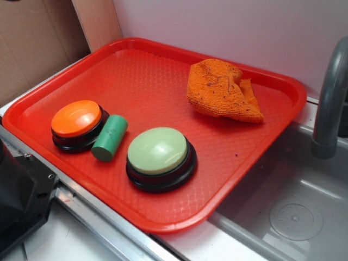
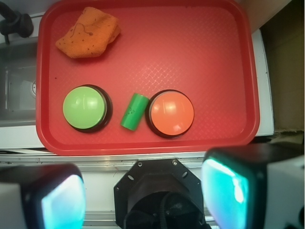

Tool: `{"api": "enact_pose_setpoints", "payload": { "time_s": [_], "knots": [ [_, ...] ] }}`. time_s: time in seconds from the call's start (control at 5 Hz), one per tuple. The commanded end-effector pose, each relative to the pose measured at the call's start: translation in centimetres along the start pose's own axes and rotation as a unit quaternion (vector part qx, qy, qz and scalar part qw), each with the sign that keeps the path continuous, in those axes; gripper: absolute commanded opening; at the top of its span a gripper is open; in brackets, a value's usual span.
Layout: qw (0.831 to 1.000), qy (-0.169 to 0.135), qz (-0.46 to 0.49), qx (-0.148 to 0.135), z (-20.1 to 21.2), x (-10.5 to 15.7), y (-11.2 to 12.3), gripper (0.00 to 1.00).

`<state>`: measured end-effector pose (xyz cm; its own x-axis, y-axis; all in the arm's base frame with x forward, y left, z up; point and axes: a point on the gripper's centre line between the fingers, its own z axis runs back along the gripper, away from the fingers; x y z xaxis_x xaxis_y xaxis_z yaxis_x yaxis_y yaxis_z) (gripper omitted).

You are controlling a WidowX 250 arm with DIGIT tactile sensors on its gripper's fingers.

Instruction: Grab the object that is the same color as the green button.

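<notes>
- Gripper (image 2: 143, 200) sits nearest the wrist cam: two blurred pads w/ teal glow at the bottom corners, wide apart, nothing between them – open, well above the tray.
- Black robot base (image 2: 159, 193) shows between the pads, on the white counter just off the tray's near edge; also a dark block at bottom left in the ext. view.
- Red tray (image 1: 136, 70) lies flat on the counter, textured floor, raised rim.
- Cylinder (image 1: 110, 137): dark green, matte, lying on its side on the tray, between the two buttons. Appears to touch the orange button's black base; small gap to the green button. Nothing grips it.
- Green button (image 1: 157, 150): pale green dome on black base, right of the cylinder in the ext. view, near the tray's front edge.
- Orange button (image 1: 76, 118): orange dome, black base, left of the cylinder in the ext. view.
- Orange cloth (image 1: 220, 89): crumpled, at the tray's far right in the ext. view, well apart from the buttons.
- Grey sink (image 1: 293, 212) w/ grey faucet (image 1: 331, 92) to the right of the tray.
- Cardboard (image 1: 32, 43) beyond the tray's far left.
</notes>
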<state>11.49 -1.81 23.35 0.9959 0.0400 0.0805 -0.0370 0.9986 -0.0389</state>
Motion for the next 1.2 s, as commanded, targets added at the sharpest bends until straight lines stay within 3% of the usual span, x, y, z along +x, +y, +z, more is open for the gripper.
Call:
{"api": "enact_pose_setpoints", "payload": {
  "time_s": [0.0, 0.2, 0.4, 0.8, 1.0],
  "knots": [
    [0.985, 0.013, 0.17, -0.028, -2.5, 1.0, 0.4, 1.0],
    [0.973, 0.024, 0.23, -0.005, -4.3, 1.8, 0.4, 1.0],
    [0.948, 0.03, 0.316, 0.002, -7.3, 3.0, 0.6, 1.0],
    [0.912, 0.038, 0.408, 0.009, -12.2, 4.5, 0.8, 1.0],
    [0.897, 0.058, 0.439, 0.005, -14.5, 4.6, 0.7, 1.0]
  ]
}}
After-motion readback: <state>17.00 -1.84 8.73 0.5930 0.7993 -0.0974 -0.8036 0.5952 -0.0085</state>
